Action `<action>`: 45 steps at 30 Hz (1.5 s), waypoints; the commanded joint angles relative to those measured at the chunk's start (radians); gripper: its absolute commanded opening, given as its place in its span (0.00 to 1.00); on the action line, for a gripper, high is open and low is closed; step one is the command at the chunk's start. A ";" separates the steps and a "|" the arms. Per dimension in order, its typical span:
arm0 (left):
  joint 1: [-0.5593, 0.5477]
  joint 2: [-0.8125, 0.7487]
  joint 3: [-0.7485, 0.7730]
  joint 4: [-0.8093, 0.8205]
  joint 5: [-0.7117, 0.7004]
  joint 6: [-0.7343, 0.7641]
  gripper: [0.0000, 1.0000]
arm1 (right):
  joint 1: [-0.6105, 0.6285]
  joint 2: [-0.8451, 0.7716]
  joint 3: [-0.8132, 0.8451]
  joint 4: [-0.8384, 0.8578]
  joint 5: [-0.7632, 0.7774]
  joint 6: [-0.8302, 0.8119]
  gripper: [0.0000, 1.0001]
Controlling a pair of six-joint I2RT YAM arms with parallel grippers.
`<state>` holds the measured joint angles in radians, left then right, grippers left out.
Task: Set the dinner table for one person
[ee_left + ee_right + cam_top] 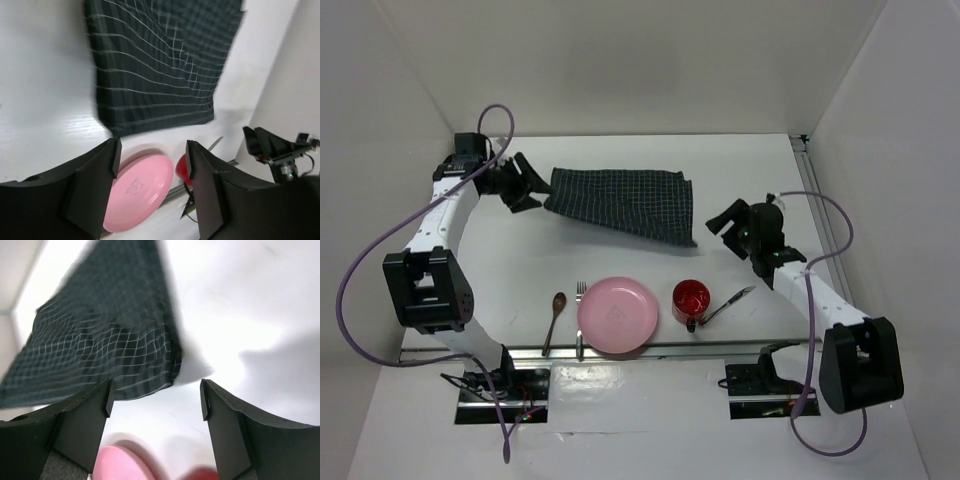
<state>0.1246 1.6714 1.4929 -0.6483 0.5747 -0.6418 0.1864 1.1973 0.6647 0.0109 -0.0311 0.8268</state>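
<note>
The dinner table (750, 165) is the wide white tabletop. Toward the back, a dark checked placemat (620, 203), just let go, is still dropping onto it, slightly skewed. At the near edge sit a pink plate (618, 315), a fork (580, 318) and a wooden spoon (555, 318) to its left, and a red cup (690, 298) and a knife (728, 305) to its right. My left gripper (530, 185) stands open at the placemat's left edge, nothing between its fingers. My right gripper (720, 228) is open just off the placemat's right corner. In the wrist views both grippers (153, 156) (156, 397) are empty above the placemat (160, 65) (100, 350).
White walls close in the table at the back and on both sides. A metal rail (810, 190) runs along the right edge. The right arm (280, 150) shows in the left wrist view beyond the plate (137, 192) and cup (182, 167).
</note>
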 commanded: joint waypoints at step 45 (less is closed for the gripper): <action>-0.210 0.373 -0.048 -0.020 -0.411 0.062 0.45 | 0.055 0.736 0.530 -0.441 0.074 -0.339 0.00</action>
<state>-0.0334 2.0468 1.4769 -0.6750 0.1436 -0.5762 0.2863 1.9453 1.2648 -0.3946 -0.0441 0.4934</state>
